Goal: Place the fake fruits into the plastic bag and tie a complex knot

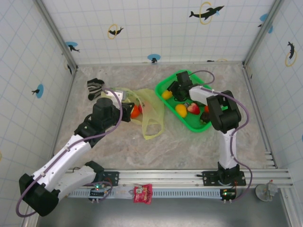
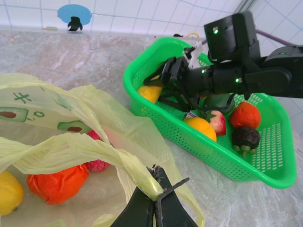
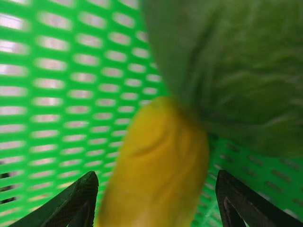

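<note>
Straddled, unclasped, by the open-jawed right gripper (image 3: 156, 194): glossy yellow plastic fruit (image 3: 158, 156) in bright green mesh basket (image 3: 57, 94), judged light, hard, slippery, best squeezed across its middle; pinched in the closed left gripper (image 2: 154, 201): thin yellow-green plastic bag (image 2: 99, 104) rim.

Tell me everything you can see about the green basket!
The green basket is bright, rigid-looking plastic, rectangular, with slotted mesh walls and floor and a smooth rim. It sits flat on the marbled table, just right of centre. Fruits lie inside: yellow, orange, red, dark. The right end effector reaches in, open around a yellow fruit.
</note>
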You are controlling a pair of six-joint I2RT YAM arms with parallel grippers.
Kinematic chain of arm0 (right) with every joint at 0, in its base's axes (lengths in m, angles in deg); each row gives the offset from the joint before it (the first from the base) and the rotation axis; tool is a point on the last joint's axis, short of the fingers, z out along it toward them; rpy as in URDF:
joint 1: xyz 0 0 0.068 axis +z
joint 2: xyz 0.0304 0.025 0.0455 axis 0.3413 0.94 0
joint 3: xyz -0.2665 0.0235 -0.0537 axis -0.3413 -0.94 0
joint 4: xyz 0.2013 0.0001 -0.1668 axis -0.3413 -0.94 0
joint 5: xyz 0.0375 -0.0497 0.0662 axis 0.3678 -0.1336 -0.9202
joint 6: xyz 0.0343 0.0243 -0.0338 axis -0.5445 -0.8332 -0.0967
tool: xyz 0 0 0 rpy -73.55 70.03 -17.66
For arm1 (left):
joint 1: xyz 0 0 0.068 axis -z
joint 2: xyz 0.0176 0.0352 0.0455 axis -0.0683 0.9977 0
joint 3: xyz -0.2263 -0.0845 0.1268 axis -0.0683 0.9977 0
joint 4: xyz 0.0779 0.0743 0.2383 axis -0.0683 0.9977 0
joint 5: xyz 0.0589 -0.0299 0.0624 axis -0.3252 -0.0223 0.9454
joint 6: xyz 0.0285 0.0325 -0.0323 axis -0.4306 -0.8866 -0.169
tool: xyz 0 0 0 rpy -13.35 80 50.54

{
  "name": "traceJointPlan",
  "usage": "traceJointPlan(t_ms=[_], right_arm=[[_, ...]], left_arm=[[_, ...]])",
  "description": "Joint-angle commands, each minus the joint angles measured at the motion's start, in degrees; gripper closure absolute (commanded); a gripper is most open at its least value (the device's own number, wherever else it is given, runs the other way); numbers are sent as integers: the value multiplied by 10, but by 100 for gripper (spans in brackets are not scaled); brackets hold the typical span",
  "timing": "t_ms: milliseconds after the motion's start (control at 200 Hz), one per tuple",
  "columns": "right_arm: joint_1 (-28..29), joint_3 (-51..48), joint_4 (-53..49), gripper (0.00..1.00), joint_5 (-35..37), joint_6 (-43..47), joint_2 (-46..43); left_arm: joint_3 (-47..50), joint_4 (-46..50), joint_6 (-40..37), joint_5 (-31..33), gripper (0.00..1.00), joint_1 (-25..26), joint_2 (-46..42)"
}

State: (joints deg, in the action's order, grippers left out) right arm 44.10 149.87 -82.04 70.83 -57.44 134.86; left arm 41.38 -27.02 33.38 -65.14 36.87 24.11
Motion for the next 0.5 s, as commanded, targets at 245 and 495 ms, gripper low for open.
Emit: traceJointPlan(t_ms=[245, 495], right_arm=[[-7, -24, 36, 57, -23, 12, -19], [-10, -79, 92, 56, -31, 48, -126]], left_arm=[[-1, -3, -15, 10, 100, 2, -11], [-3, -4, -15, 14, 100, 2, -12]])
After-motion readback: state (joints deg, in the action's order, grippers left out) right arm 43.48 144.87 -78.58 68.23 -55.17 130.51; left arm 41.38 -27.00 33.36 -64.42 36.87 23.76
